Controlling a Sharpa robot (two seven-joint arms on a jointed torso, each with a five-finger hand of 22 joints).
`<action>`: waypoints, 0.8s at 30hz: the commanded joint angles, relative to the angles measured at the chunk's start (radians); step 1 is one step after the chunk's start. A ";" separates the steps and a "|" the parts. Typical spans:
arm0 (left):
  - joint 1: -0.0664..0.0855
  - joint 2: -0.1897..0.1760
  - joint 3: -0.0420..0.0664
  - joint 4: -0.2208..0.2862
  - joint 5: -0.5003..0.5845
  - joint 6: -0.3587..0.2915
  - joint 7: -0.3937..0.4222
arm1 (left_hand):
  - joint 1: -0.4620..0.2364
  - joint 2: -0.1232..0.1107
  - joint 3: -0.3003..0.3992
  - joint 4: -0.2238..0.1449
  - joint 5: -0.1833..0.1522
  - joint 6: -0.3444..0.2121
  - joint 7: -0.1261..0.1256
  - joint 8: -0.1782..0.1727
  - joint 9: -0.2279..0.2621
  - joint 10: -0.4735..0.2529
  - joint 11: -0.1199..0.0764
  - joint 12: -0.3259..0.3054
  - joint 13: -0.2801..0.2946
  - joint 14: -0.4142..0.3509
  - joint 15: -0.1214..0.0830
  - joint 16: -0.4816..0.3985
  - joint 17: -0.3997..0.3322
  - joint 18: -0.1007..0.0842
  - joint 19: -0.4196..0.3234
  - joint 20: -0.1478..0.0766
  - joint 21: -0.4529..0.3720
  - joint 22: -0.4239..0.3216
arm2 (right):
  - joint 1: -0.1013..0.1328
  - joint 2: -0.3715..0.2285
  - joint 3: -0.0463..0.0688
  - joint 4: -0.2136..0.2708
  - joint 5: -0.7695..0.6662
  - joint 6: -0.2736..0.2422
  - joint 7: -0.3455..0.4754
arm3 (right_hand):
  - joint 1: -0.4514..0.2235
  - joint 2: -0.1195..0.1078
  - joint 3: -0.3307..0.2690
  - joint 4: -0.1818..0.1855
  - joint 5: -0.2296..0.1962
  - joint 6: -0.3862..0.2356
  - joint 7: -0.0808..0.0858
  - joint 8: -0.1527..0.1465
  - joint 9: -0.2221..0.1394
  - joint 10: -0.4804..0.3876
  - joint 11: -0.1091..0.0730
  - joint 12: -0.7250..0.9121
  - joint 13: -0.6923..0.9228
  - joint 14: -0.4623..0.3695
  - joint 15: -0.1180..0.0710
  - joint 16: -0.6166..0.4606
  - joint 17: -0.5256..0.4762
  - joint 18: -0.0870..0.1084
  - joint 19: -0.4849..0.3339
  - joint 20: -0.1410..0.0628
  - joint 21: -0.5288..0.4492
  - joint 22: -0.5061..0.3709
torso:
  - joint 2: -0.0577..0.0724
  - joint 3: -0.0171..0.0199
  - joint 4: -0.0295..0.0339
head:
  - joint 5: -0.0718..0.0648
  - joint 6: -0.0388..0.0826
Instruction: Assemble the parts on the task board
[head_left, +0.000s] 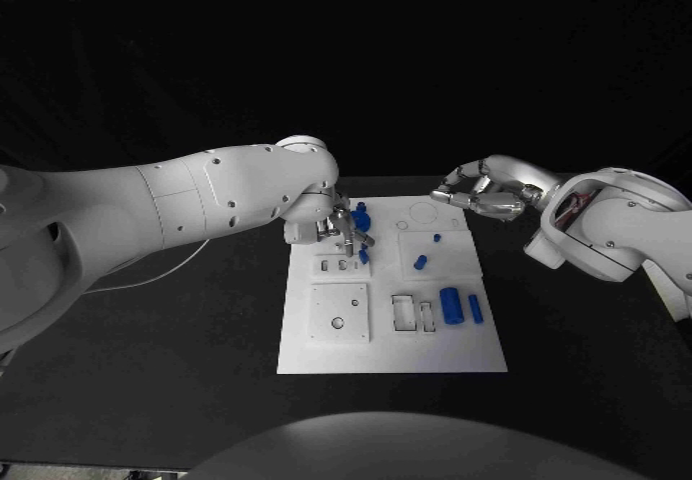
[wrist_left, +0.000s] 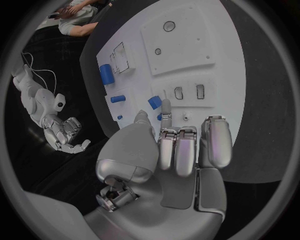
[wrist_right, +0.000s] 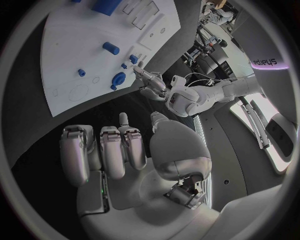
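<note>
Left hand (head_left: 335, 226) over the task board (head_left: 433, 350) far-left edge, grasp unclear, right hand (head_left: 476, 194) clenched empty beyond its far-right corner

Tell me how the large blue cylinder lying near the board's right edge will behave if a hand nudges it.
The large blue cylinder lies on its side on the flat task board, so it would probably roll. It looks rigid, likely plastic and light.

both arms (head_left: 188, 190) wore smooth white shells, rounded and bulging at the joints, dotted with small dark screw holes. the left hand (wrist_left: 169, 155) was silver, with a domed metallic thumb base and segmented fingers (wrist_left: 215, 140) whose pads looked pale and glossy. the right hand (wrist_right: 134, 160) matched it. by the right arm's wrist, reddish wiring (head_left: 570, 208) showed through a gap in the shell.
</note>
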 joint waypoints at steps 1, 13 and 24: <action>-0.003 0.006 0.001 -0.004 0.009 -0.001 -0.153 | 0.011 0.002 0.006 0.000 -0.003 0.003 -0.002 0.005 0.006 0.109 -0.007 -0.007 0.259 0.106 -0.003 0.002 0.264 0.009 -0.007 -0.002 -0.007 0.004 | -0.001 0.000 0.000 0.000 0.000 0.018 0.008 | 0.008 -0.003 -0.004 0.001 0.006 0.000 0.005 0.004 -0.001 0.104 0.003 0.000 0.263 0.102 0.006 0.003 0.263 0.003 0.033 0.002 -0.004 0.230 | -0.001 0.0003 0.0011 | 0.001 0.000; -0.014 0.028 0.000 -0.022 0.021 0.005 -0.144 | 0.019 0.003 0.020 -0.002 0.004 -0.007 -0.001 0.001 0.034 0.109 -0.007 -0.007 0.259 0.106 -0.003 0.002 0.264 0.012 -0.017 -0.002 -0.017 -0.007 | -0.001 -0.003 0.000 0.003 0.000 0.014 0.008 | 0.012 -0.002 -0.005 0.000 0.007 0.001 0.005 0.004 -0.002 0.104 0.003 0.000 0.263 0.102 0.006 0.003 0.263 0.004 0.031 0.002 -0.006 0.230 | -0.001 0.0000 0.0021 | -0.001 0.000; -0.019 0.034 0.001 -0.035 0.023 0.007 -0.142 | 0.021 0.003 0.024 -0.002 0.004 -0.010 -0.001 -0.001 0.041 0.109 -0.006 -0.007 0.259 0.106 -0.002 0.002 0.264 0.012 -0.019 -0.002 -0.020 -0.010 | -0.002 -0.006 0.000 0.004 0.001 0.010 0.007 | 0.019 0.001 -0.005 0.000 0.011 0.003 0.006 0.005 -0.002 0.104 0.004 0.000 0.263 0.102 0.007 0.003 0.263 0.005 0.028 0.003 -0.009 0.229 | -0.002 0.0001 0.0033 | -0.003 0.000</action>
